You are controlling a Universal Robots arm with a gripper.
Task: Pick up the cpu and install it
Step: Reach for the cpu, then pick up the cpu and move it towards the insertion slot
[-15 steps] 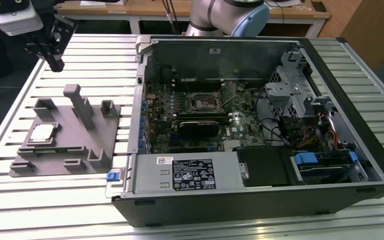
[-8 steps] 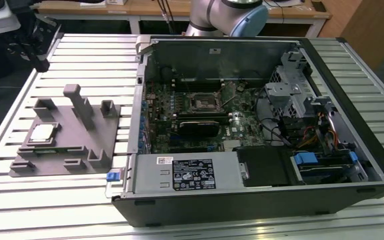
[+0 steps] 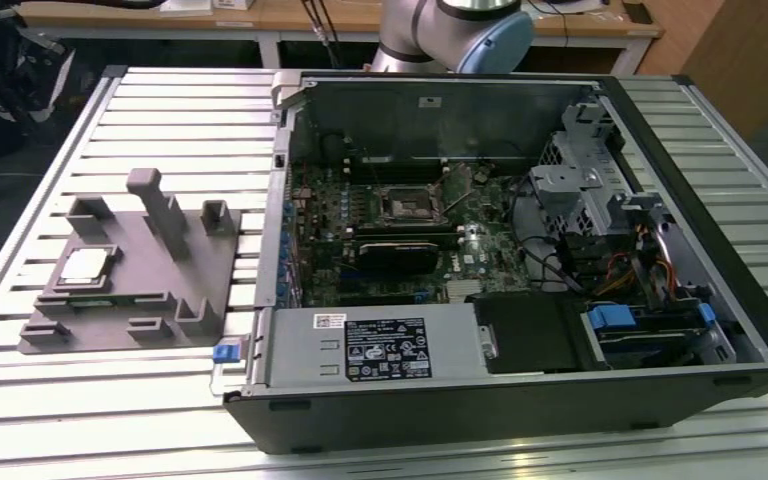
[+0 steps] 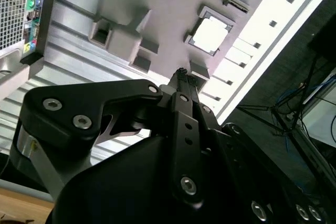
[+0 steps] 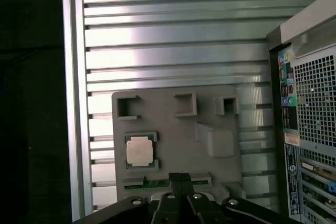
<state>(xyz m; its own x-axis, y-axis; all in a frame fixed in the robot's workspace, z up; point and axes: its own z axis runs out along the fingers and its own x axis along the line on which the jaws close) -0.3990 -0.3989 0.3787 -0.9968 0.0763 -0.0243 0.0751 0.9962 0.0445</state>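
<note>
Robotics lab or test workshop. Work surface: slotted aluminium table [image 3: 157, 110], ribbed profile across whole top. On it, open computer case [image 3: 491, 415] lying on side, motherboard [image 3: 357, 250] exposed. Toward exterior view's left, grey fixture plate [image 3: 137, 285] with moulded pockets and posts; cpu [image 3: 87, 264] seated in one pocket. Robot arm base [image 3: 458, 30] at table's far edge. Beyond it, wooden desk [image 3: 357, 15]. Loose cables [image 4: 299, 108] past table edge in second wrist view.

cpu [image 3: 84, 264] pale silver top. holder plate [image 3: 157, 285] flat grey. table [image 3: 91, 420] silver, ribbed in parallel slats. pc case [image 3: 491, 420] black outside, grey inside; motherboard [image 3: 357, 220] probably dark green. drive tabs [image 3: 614, 320] blue. gripper [image 4: 181, 73] black, silver screws.
</note>
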